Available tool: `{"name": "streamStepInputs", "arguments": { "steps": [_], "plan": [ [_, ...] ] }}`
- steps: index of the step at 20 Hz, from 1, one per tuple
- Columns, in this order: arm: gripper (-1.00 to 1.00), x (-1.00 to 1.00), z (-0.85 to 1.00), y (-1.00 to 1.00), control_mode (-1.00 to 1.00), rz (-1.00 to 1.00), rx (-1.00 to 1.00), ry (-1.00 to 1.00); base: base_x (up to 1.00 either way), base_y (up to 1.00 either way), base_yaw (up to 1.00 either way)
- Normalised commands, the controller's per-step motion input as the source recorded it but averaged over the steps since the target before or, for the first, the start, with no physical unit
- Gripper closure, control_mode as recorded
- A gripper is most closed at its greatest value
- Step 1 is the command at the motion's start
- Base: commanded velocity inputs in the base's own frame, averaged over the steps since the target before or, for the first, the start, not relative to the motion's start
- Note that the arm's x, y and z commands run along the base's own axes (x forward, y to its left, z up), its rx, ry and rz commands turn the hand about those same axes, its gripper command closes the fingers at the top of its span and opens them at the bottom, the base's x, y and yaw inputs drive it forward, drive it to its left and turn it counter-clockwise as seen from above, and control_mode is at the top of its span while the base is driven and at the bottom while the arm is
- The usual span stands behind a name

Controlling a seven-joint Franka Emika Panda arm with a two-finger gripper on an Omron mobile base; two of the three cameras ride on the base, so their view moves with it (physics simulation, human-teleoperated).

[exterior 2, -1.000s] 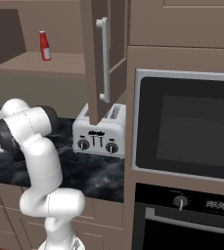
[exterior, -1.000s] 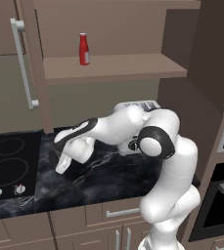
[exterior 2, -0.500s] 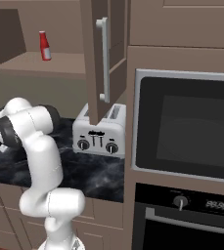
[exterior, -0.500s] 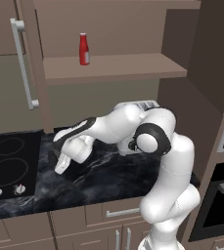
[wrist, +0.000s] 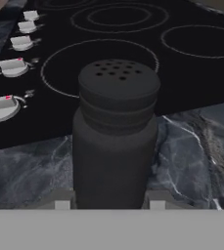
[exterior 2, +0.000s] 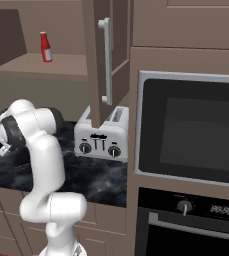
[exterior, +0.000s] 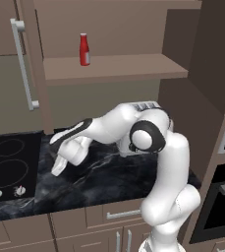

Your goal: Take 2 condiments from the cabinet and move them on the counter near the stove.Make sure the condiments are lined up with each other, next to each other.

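Left base view: the hand (exterior: 60,166) hangs low over the worktop (exterior: 109,179) beside the stove (exterior: 8,165); a red bottle (exterior: 84,49) stands on the cabinet (exterior: 114,69) shelf
Hand view: the hand grips a dark, hole-topped shaker (wrist: 116,132) upright, just before the stove

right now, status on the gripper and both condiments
Gripper shut on dark shaker, low over counter beside stove. Red bottle on cabinet shelf. Nothing blocking.

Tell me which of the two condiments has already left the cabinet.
The dark shaker: it sits between the fingers above the counter beside the stove. The red bottle stands on the cabinet shelf.
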Motion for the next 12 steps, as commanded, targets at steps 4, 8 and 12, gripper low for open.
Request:
{"name": "streamStepInputs", "arguments": {
  "steps": [4,8,12],
  "plan": [
    [1.00,0.20,-0.15,0.18,-1.00,0.00,0.00,0.00,0.00,0.00,0.00],
    [1.00,0.22,-0.22,0.19,-1.00,0.00,0.00,0.00,0.00,0.00,0.00],
    [1.00,0.19,-0.14,0.16,-1.00,0.00,0.00,0.00,0.00,0.00,0.00]
  ]
}}
